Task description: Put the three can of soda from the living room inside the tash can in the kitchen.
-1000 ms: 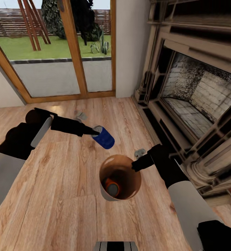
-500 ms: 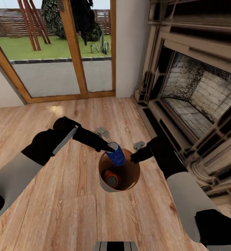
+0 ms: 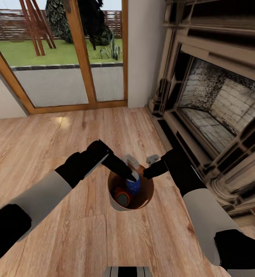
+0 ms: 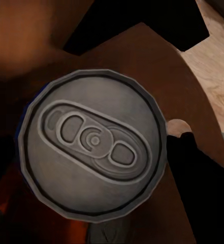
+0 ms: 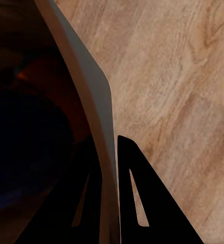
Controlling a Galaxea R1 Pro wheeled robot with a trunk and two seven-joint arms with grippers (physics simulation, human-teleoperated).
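Inside the tash can [image 3: 116, 202], beside an orange can [image 3: 122, 197], left jaws seemingly clamp the blue can [image 3: 134, 186]; right jaws clamp its rim.

A: Floor [image 3: 66, 127] — light wood planks, clear grain, soft sheen near the glass doors [image 3: 66, 77], which sit in warm wood frames.

B: Trash can [image 3: 150, 194] — glossy orange-brown inside, matt grey outside; thin pale rim [image 5: 99, 101] in the right wrist view.

A: Blue can [image 3: 134, 186] — glossy painted side. Its top [image 4: 94, 145] looks like dull brushed metal, embossed tab, matt grey.

B: Orange can [image 3: 122, 197] in the bin — silver metal top, shiny side.

A: Fireplace [image 3: 220, 104] — carved surround, dark and worn-looking; rough pale brick inside.

B: Left gripper [image 3: 132, 177] and right gripper [image 3: 145, 176] — matt black, plastic-like.
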